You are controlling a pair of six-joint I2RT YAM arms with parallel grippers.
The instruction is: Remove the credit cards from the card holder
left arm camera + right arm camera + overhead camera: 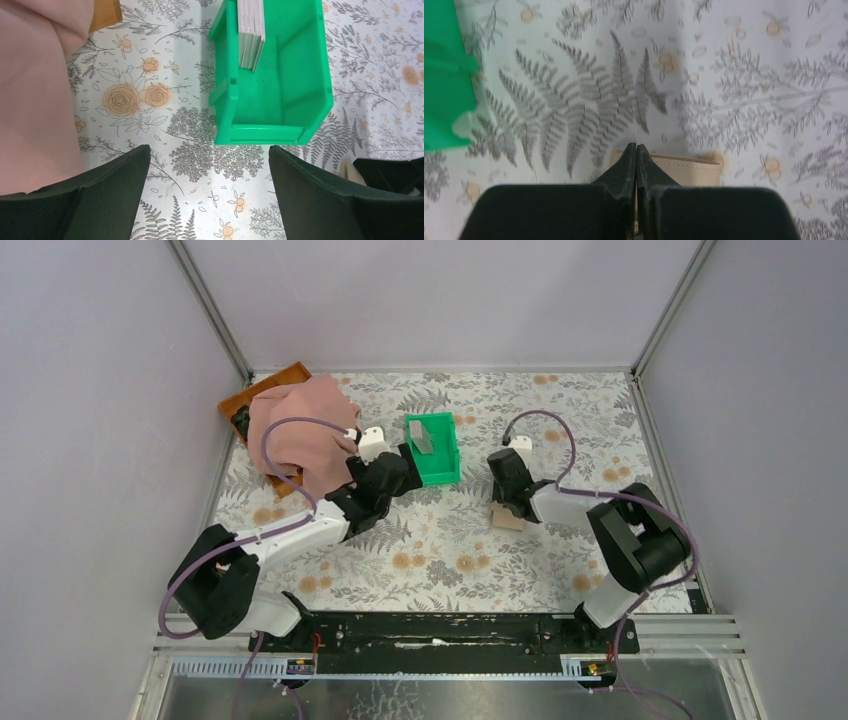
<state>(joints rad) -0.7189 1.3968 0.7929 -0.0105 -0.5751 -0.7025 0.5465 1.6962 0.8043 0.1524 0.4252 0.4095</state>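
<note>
Far left: a pink cloth lies heaped over a brown tray at the back left corner of the table. Corners of the tray poke out from under it.
Left gripper: my left gripper hovers over the floral tabletop, just short of the green bin's near wall. My 2 fingers stand wide apart with nothing between them, and the cloth lies just off my left finger.
Green bin: the green bin sits on the table ahead of my left fingers, open side up and apart from the cloth.
Credit cards: a stack of credit cards stands on edge inside the bin, against its left wall as my left wrist sees it. Their edges look grey-white, and I cannot tell the count.
Right gripper: my right gripper is low over the table, right of the bin. Its 2 fingers are pressed together tip to tip.
Card holder: the tan card holder lies flat on the table directly under my right fingertips, apart from the bin. My fingers hide most of it. I cannot tell whether they pinch any part of it.
</note>
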